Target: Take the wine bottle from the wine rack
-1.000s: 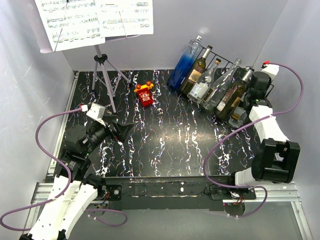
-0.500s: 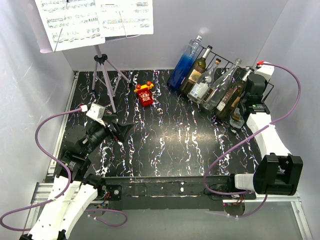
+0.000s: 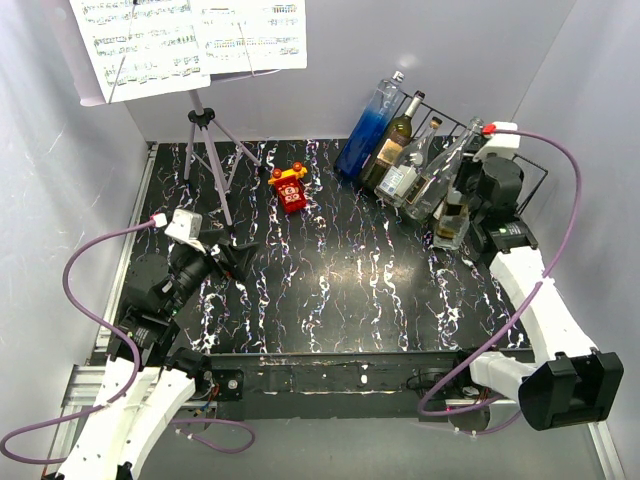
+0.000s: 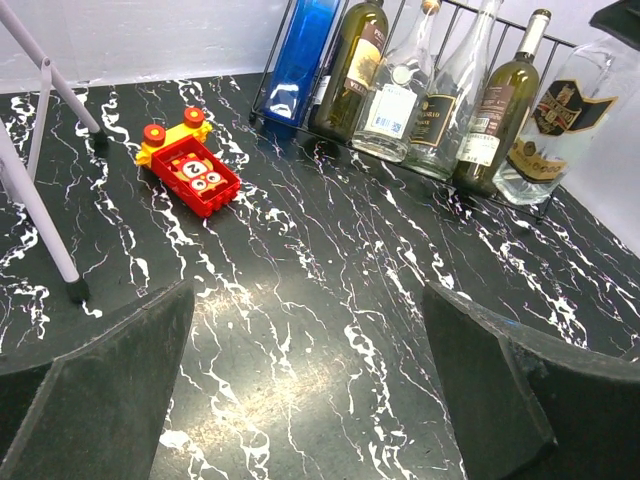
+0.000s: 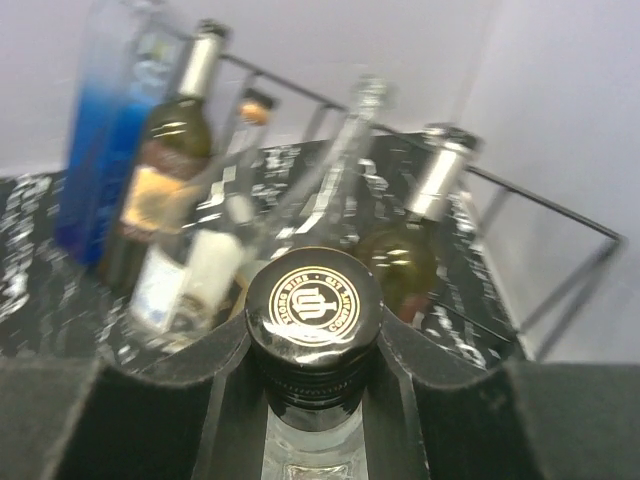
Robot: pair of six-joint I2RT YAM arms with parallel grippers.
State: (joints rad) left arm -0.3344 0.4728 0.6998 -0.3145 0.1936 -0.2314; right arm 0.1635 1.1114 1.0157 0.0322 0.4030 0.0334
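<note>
The wine bottle (image 5: 314,305), clear glass with a black cap bearing a gold crest, stands at the right end of the row of bottles, at about 2 o'clock on the table in the top view. The right gripper (image 5: 314,378) sits over it and is clamped on its neck just under the cap, one finger on each side. We cannot tell whether its base is clear of the wine rack (image 5: 560,207), whose black wires run behind it.

Five other bottles lean in the rack toward 1 o'clock, the blue bottle (image 3: 368,130) farthest left.

The left gripper (image 4: 305,395) hangs over the table near 8 o'clock, its fingers spread wide with nothing between them.

The table (image 3: 340,280) is black with white veining. On it we see a red and yellow toy block (image 3: 289,187) near 12 o'clock and a tripod music stand (image 3: 205,150) at 10 o'clock carrying sheet music (image 3: 190,35). Pale walls close in the back and both sides.
</note>
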